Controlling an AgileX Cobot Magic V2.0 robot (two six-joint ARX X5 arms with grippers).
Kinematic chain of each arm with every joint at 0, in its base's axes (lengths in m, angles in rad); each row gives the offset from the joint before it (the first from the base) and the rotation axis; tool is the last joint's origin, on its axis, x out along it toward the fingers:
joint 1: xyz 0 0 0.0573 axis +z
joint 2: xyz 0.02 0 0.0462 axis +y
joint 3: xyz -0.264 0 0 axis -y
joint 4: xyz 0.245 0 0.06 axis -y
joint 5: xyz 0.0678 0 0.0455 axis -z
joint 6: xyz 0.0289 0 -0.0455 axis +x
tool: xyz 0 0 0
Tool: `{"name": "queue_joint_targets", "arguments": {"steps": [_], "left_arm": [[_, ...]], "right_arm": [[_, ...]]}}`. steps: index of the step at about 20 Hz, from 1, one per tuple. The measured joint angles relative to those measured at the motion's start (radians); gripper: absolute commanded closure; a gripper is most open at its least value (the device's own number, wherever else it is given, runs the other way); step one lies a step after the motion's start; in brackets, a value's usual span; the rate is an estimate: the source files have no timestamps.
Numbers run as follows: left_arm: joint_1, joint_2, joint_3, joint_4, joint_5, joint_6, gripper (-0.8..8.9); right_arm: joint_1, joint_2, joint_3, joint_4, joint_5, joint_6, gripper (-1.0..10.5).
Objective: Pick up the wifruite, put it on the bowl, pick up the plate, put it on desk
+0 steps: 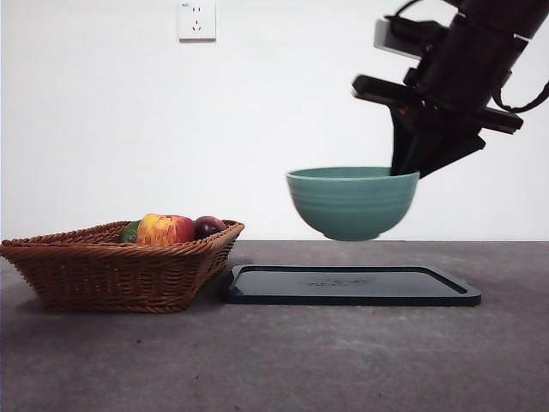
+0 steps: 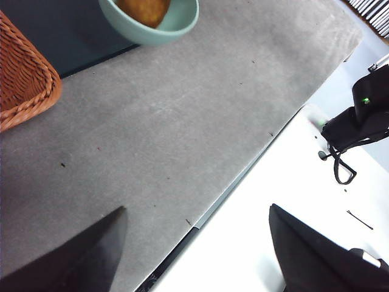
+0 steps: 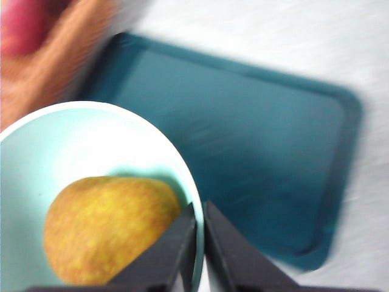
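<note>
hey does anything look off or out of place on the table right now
Only the bowl: it hangs in the air above the dark tray, right pincer clamped on its rim, brown fruit inside. Nothing spilled.

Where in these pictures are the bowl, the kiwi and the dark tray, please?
bowl (image 1: 352, 206): front view, ribbed outer wall.
kiwi (image 3: 109, 228): right wrist view, fuzzy top side, inside the bowl.
dark tray (image 1: 352, 296): front view, near edge.

Wicker basket (image 1: 111, 270), dark tray (image 1: 352, 286), outlet (image 1: 196, 20)

Low front camera level across desk (image 1: 274, 360), both wrist cameras looking down, all sharing bowl (image 1: 352, 202)
</note>
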Motion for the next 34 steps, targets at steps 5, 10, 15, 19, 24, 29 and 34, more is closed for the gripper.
{"name": "queue_joint_targets", "arguments": {"steps": [5,10,15,19,24,29,34], "left_arm": [[0.000,0.000,0.000,0.000,0.000,0.000,4.42],[0.000,0.000,0.000,0.000,0.000,0.000,4.42],[0.000,0.000,0.000,0.000,0.000,0.000,4.42],[0.000,0.000,0.000,0.000,0.000,0.000,4.42],[0.000,0.000,0.000,0.000,0.000,0.000,4.42],[0.000,0.000,0.000,0.000,0.000,0.005,4.42],[0.000,0.000,0.000,0.000,0.000,0.005,4.42]], "right_arm": [[-0.077,0.156,0.066,0.073,-0.047,-0.009,9.4],[-0.080,0.307,0.141,0.128,-0.051,-0.009,9.4],[-0.080,0.373,0.164,0.153,-0.051,-0.009,9.4],[-0.080,0.373,0.164,0.153,-0.053,-0.009,8.9],[-0.080,0.372,0.166,0.143,-0.053,-0.008,7.3],[-0.080,0.206,0.166,0.084,-0.051,-0.008,7.3],[-0.074,-0.093,0.166,-0.103,-0.102,-0.008,7.3]]}}
